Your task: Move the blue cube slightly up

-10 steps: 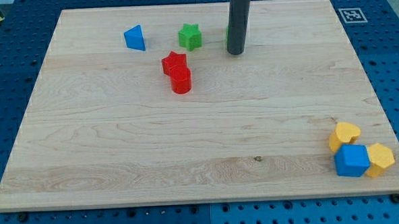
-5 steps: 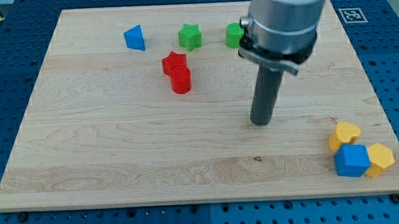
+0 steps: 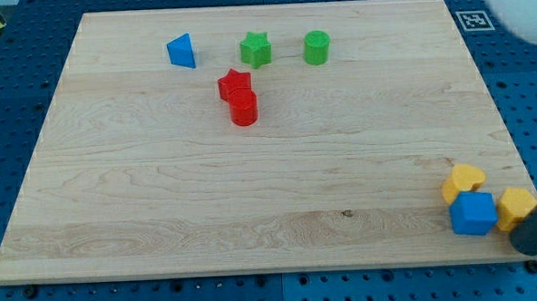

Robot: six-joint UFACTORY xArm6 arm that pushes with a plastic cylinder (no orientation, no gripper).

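Observation:
The blue cube (image 3: 474,214) lies near the board's lower right corner. A yellow heart-shaped block (image 3: 463,181) touches it from above-left, and a yellow block (image 3: 516,203) sits against its right side. My rod enters from the view's right edge; my tip (image 3: 530,244) rests at the board's lower right edge, just right of and below the blue cube, partly covering the yellow block. It does not touch the cube.
A blue triangular block (image 3: 182,52), a green star (image 3: 256,48) and a green cylinder (image 3: 317,48) stand in a row near the view's top. A red star (image 3: 234,83) and a red cylinder (image 3: 243,108) touch below them. A marker tag (image 3: 471,20) sits at the top right.
My rod has swept from the board's top centre down to the lower right corner. The green cylinder is uncovered again. The yellow block and the blue cube have moved slightly.

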